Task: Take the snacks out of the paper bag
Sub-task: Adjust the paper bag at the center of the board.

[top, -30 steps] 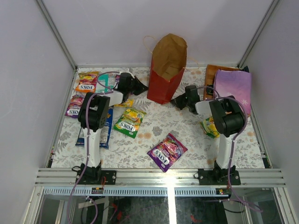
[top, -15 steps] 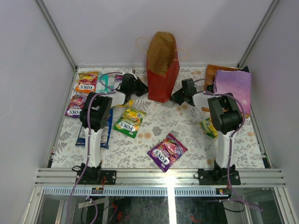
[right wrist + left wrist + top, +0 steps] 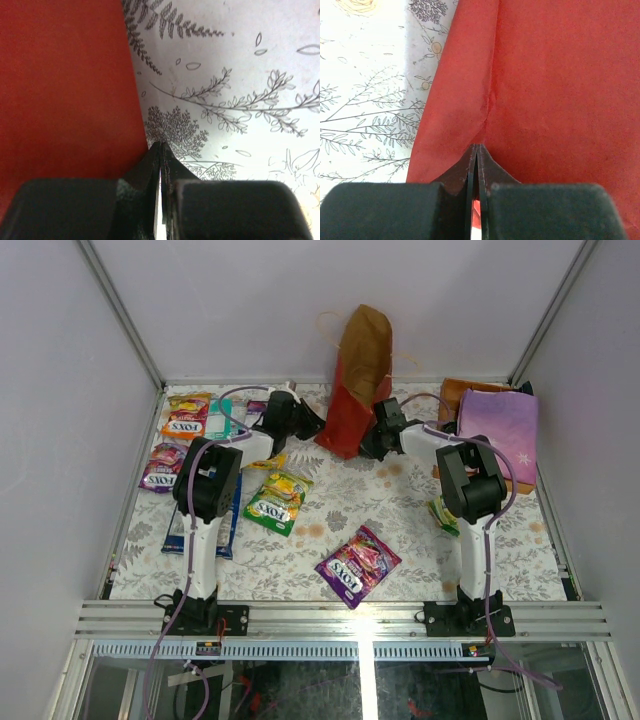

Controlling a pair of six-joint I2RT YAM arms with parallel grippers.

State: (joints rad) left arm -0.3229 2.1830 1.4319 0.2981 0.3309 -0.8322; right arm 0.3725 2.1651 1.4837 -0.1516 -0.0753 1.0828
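The table (image 3: 400,530) carried the same spread of items as a second earlier; the change was confined to its far edge. There the paper bag (image 3: 360,370), which had stood at mid-edge with its mouth open toward the camera, had turned side-on and leaned, its brown top narrowed and the mouth no longer visible. Whether anything remained inside could not be determined.

Both arms had closed in on the bag's red lower part. The left gripper (image 3: 312,426) was against its left side, fingers fully together and holding nothing, tips on a crease in the red paper. The right gripper (image 3: 370,443), just beside the bag a second before, had reached its right side, fingers likewise pressed together and empty, tips at the paper's edge.

Judgement: the bag was being squeezed or tipped between two closed grippers, probably to spill any contents.

The snacks already out had not moved: a purple packet (image 3: 357,565) near the near edge, a green packet (image 3: 279,498) left of centre, and an orange packet (image 3: 186,416) at the far left corner.
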